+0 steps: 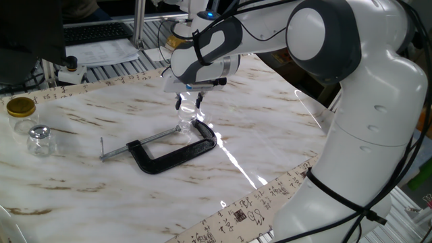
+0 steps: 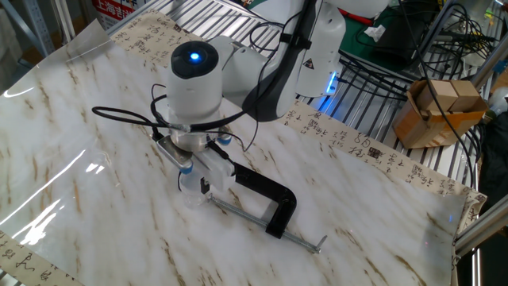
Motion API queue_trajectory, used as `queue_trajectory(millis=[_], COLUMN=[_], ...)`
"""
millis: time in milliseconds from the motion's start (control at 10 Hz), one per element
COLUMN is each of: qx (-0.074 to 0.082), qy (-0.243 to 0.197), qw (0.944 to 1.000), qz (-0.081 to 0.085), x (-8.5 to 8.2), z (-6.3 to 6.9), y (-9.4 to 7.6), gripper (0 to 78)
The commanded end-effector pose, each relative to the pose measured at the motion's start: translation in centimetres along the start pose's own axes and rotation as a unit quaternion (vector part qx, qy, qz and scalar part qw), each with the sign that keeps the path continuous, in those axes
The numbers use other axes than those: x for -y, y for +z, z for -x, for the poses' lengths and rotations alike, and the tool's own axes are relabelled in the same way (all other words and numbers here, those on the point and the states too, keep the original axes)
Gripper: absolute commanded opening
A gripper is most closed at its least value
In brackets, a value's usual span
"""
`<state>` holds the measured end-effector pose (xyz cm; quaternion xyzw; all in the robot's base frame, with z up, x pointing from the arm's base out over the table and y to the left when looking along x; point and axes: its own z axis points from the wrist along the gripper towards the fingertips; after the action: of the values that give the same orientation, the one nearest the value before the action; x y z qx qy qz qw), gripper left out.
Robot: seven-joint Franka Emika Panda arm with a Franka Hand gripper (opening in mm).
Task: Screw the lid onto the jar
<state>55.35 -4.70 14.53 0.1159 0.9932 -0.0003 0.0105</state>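
Observation:
The tiny clear jar [image 1: 186, 124] stands upright on the marble table, touching the screw end of the black C-clamp [image 1: 172, 153]. It also shows in the other fixed view [image 2: 190, 191]. My gripper [image 1: 189, 104] points straight down over the jar's mouth. Its fingers [image 1: 200, 101] sit on either side of the jar top, about a jar's width apart. The small transparent lid [image 1: 187, 113] glints faintly between them on the jar's mouth. In the other fixed view the hand [image 2: 195, 176] covers most of the jar top.
A gold-lidded jar [image 1: 21, 108] and a bulbous clear jar [image 1: 39, 139] stand at the table's left edge. The C-clamp [image 2: 266, 199] lies flat in front of the jar. Paper strips with writing border the table. A cardboard box [image 2: 436, 111] sits off the table.

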Motion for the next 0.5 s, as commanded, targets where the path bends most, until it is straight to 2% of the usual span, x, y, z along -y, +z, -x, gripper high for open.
queue_trajectory(millis=[100, 200, 500], qx=[-0.031, -0.034, -0.036], qy=[0.078, 0.093, 0.104], qw=[0.9958, 0.9941, 0.9931], qz=[0.035, 0.044, 0.042], x=[0.02, 0.02, 0.02], z=[-0.18, -0.18, -0.17], y=[0.34, 0.34, 0.34], gripper=[1.1, 1.1, 1.1])
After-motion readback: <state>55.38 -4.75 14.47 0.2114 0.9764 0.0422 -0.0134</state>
